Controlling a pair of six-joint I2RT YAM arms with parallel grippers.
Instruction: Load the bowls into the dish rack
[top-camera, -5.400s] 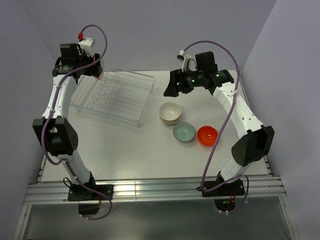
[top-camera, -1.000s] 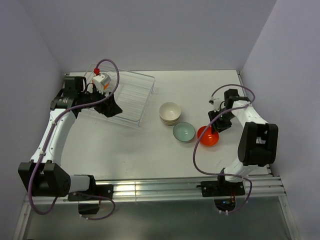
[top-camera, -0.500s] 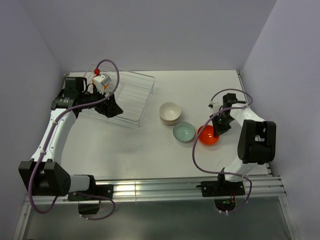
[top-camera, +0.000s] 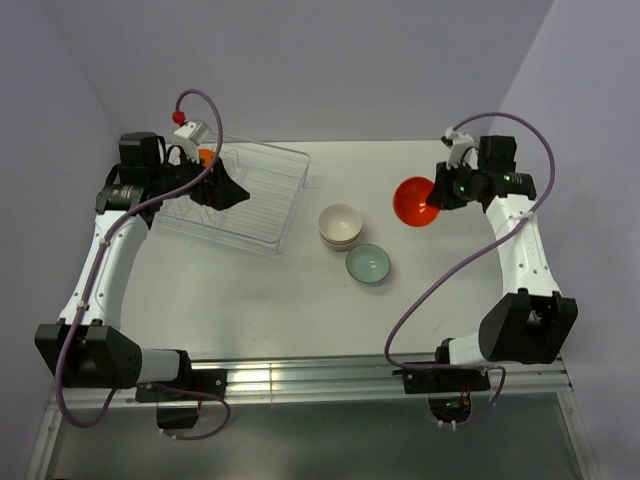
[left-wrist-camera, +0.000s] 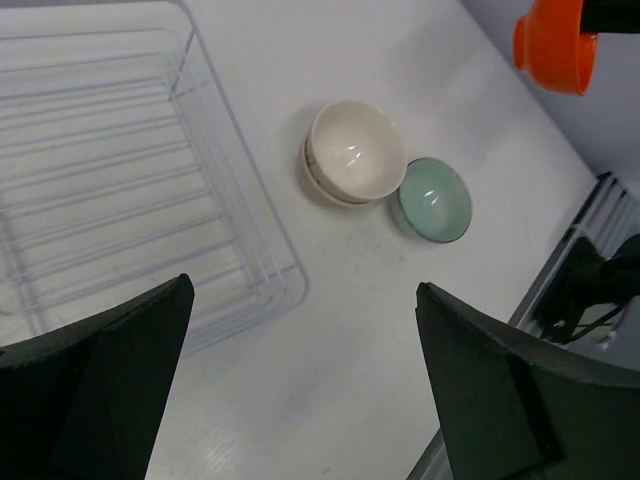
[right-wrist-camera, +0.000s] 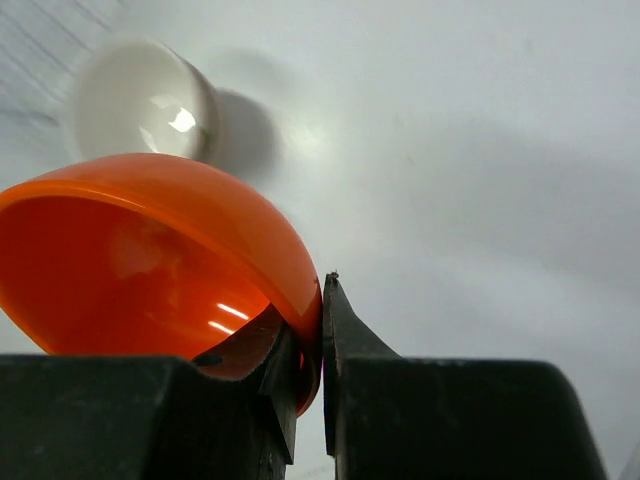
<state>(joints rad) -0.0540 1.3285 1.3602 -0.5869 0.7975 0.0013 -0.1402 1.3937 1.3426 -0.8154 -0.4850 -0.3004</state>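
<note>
Pinched in the right gripper (right-wrist-camera: 310, 340): the orange bowl (top-camera: 412, 202), taken by its rim with 1 finger inside the wall and 1 outside. Held tipped on edge, in the air above the far right of the table (top-camera: 250, 310), well apart from the dish rack (top-camera: 285, 222).

Spread fully apart and holding nothing: the left gripper (left-wrist-camera: 305, 330), hovering over the left part of the rack and looking down across its white wires toward the other bowls.

No bowl between the wires yet, so 4 to load. On the table between rack and orange bowl: 2 cream bowls (left-wrist-camera: 352, 155) nested 1 inside the other, with the teal bowl (left-wrist-camera: 433, 200) just beside them, perhaps touching, though too small in the overhead view to be sure.

Judged by look: stiff, thin-walled and light, with a glossy skin that catches highlights, so slippery under hard pads. Best taken exactly as here, across the rim with the wall between the fingers, since the round body offers no flat to squeeze. Weak point of such a hold: 1 narrow contact at the edge, free to let the bowl swing or slide if moved in a hurry. Worth treating as breakable and setting down gently between 2 wires, not dropping. For the nested cream pair, take only the upper rim to part them.
</note>
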